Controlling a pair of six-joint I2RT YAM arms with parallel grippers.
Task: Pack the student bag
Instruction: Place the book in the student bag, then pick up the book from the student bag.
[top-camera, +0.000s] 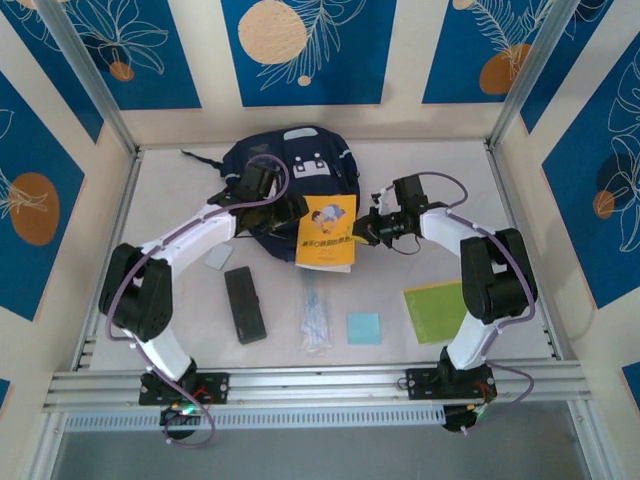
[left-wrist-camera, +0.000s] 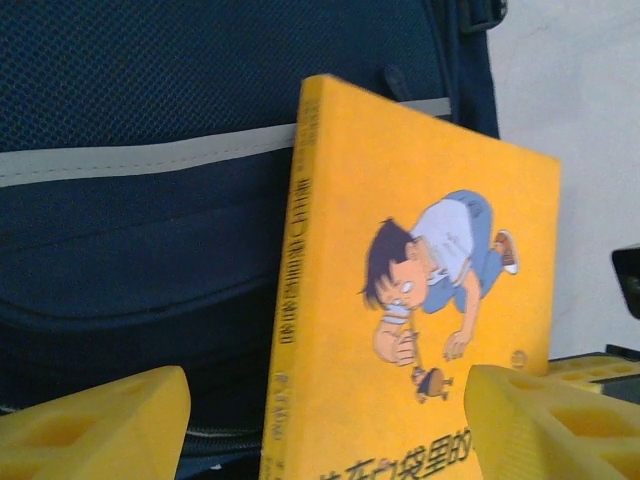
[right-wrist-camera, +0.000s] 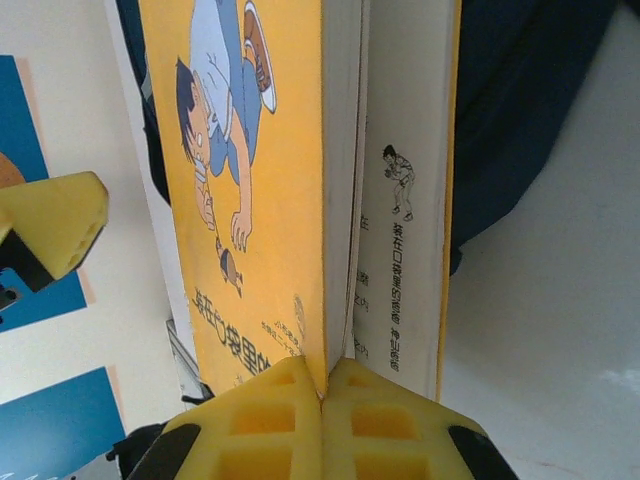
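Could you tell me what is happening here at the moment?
The right gripper has its jaws shut on the edge of a yellow book, holding it at the student bag. The left gripper hovers open over the bag. A black case and a green pad lie on the table, unpacked.

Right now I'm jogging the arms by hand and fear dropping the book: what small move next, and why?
Probably close the left gripper on the yellow book to steady it. The right gripper pinches only one edge and the pages gape, while the left stands open with the book in front of it, against the student bag. Whether the bag is open, I cannot tell.
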